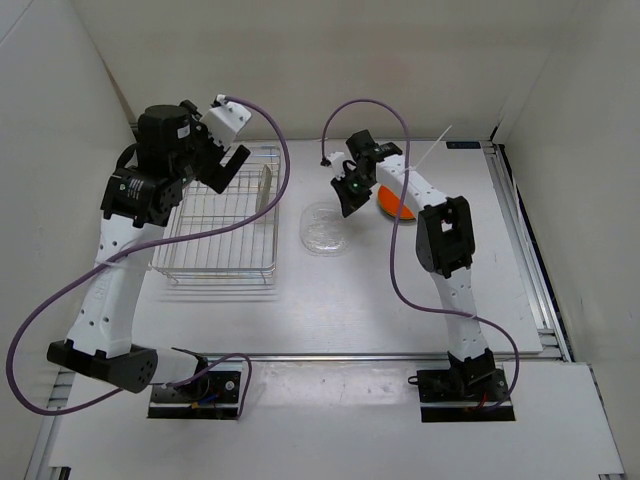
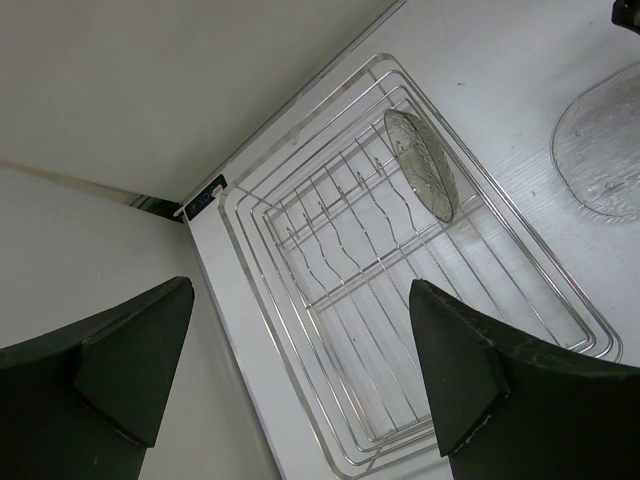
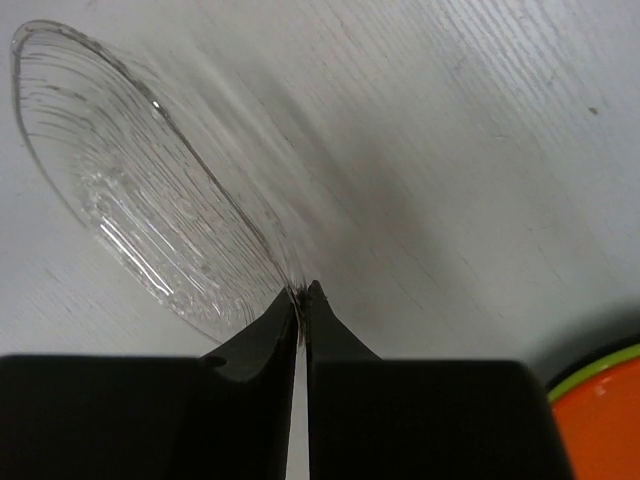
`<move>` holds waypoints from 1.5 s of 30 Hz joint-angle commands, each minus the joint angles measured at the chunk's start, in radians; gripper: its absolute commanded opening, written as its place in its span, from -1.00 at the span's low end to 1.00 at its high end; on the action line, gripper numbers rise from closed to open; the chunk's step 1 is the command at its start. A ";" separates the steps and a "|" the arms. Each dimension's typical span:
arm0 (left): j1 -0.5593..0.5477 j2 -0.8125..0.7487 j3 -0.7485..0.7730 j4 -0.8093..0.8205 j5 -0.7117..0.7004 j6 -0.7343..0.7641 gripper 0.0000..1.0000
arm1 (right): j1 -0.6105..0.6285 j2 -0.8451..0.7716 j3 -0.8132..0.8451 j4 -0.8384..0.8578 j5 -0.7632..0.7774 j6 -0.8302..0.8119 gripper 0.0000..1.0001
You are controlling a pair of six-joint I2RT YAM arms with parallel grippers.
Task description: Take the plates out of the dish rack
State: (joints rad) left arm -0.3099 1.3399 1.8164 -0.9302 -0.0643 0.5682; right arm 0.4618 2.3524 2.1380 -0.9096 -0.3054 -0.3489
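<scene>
Left gripper (image 2: 300,365): jaws wide apart, holding nothing, hovering over the silver wire-grid dish rack (image 1: 210,232). One translucent clear round plate (image 2: 425,165) stands on edge in the rack's far right part (slotted among the upright tines). Just right of the rack, a second clear ribbed round plate (image 3: 150,180) sits on the white table (image 1: 330,310); right gripper (image 3: 301,292) pinched closed on its rim. Farther right of the rack: orange round plate with lime-green rim (image 1: 403,207), partly under the right arm.

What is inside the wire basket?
One clear plate stands on edge in the dish rack, near one end. The other slots in view hold nothing. The left gripper blocks parts of the rack in the wrist view, so those spots are hidden there.
</scene>
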 commanded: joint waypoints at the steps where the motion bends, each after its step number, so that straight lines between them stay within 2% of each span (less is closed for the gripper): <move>1: 0.006 -0.028 -0.005 -0.015 0.047 -0.013 1.00 | 0.009 0.010 0.014 0.040 -0.009 -0.019 -0.90; 13: 0.006 -0.070 -0.098 -0.015 0.057 -0.022 1.00 | 0.009 0.088 0.026 0.080 0.109 -0.048 -0.84; 16: 0.006 -0.079 -0.118 -0.015 0.057 -0.022 1.00 | 0.009 0.097 0.026 0.090 0.135 -0.048 -0.78; 18: 0.006 -0.088 -0.129 -0.015 0.057 -0.022 1.00 | 0.009 0.097 0.036 0.100 0.156 -0.048 -0.60; 21: 0.015 -0.088 -0.150 -0.015 0.057 -0.022 1.00 | 0.009 0.097 0.046 0.110 0.157 -0.039 -0.48; 25: 0.034 -0.097 -0.183 0.005 0.066 -0.043 1.00 | 0.009 0.107 0.059 0.120 0.169 -0.028 -0.45; 26: 0.043 -0.107 -0.183 0.005 0.066 -0.044 1.00 | 0.009 0.107 0.068 0.120 0.178 -0.028 -0.30; 27: 0.043 -0.107 -0.193 0.005 0.066 -0.053 1.00 | 0.009 0.107 0.068 0.120 0.178 -0.028 -0.27; 32: 0.077 -0.107 -0.281 0.086 0.055 -0.114 1.00 | 0.009 0.024 0.063 0.120 0.187 0.002 0.03; 41: 0.077 -0.087 -0.377 0.177 0.110 -0.148 1.00 | 0.009 -0.214 0.023 0.100 0.201 0.045 0.09; 45: 0.077 -0.051 -0.408 0.249 0.101 -0.207 1.00 | 0.009 -0.349 0.014 0.089 0.244 0.086 0.23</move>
State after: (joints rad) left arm -0.2356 1.2797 1.4284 -0.7700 0.0162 0.4210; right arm 0.4690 2.1262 2.1506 -0.8124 -0.1005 -0.3008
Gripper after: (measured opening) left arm 0.997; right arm 0.605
